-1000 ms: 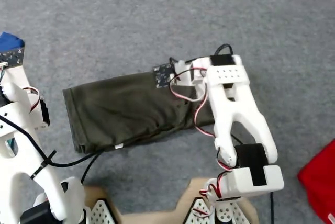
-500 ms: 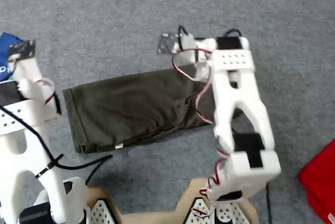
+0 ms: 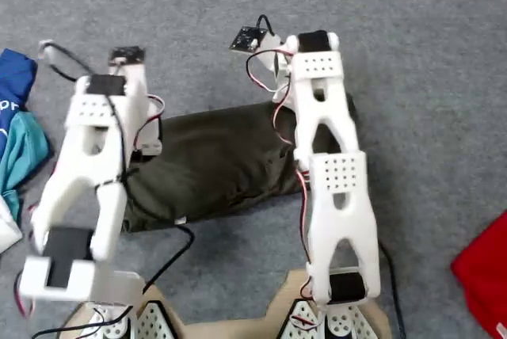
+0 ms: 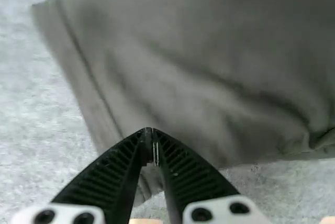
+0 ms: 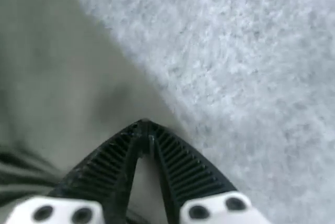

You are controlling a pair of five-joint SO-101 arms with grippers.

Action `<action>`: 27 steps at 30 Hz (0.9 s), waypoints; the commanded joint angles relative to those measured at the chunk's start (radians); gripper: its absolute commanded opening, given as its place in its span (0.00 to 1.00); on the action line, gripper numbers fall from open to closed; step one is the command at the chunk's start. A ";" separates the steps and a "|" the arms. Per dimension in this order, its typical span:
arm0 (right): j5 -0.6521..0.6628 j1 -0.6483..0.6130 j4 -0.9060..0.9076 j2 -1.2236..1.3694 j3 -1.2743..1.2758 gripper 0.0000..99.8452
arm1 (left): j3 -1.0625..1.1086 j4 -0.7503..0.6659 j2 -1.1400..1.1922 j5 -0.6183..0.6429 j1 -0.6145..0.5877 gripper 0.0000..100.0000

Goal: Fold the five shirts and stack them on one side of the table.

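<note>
Both are pinched together with nothing caught: left gripper (image 4: 149, 132) hangs over the end of the olive shirt (image 3: 214, 161) nearest the left edge of the worktop (image 3: 436, 78), right gripper (image 5: 144, 124) over its far hem. Shirt lies mid-worktop as a long folded strip, so I'd guess we're mid-fold. Next move probably needs jaws opened, one end pinched and carried across to halve it

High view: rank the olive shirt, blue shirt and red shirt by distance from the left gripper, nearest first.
1. Olive shirt, directly under the left gripper.
2. Blue shirt, at the table's left edge.
3. Red shirt, far right edge.
</note>
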 commanded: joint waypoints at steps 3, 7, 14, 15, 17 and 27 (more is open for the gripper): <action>0.037 0.036 0.089 0.180 -0.404 0.00 | -0.087 -0.023 0.196 -0.044 -0.021 0.02; 0.049 0.051 0.081 0.214 -0.420 0.00 | -0.077 -0.012 0.294 -0.072 -0.046 0.02; 0.049 0.087 0.061 0.213 -0.420 0.01 | -0.107 -0.005 0.314 -0.133 -0.141 0.02; 0.049 0.087 0.063 0.211 -0.420 0.01 | -0.118 -0.003 0.314 -0.147 -0.149 0.02; 0.049 0.079 0.068 0.205 -0.420 0.01 | -0.135 -0.002 0.314 -0.167 -0.152 0.02; 0.011 0.019 0.149 0.018 -0.418 0.07 | -0.399 0.221 0.317 -0.250 -0.213 0.02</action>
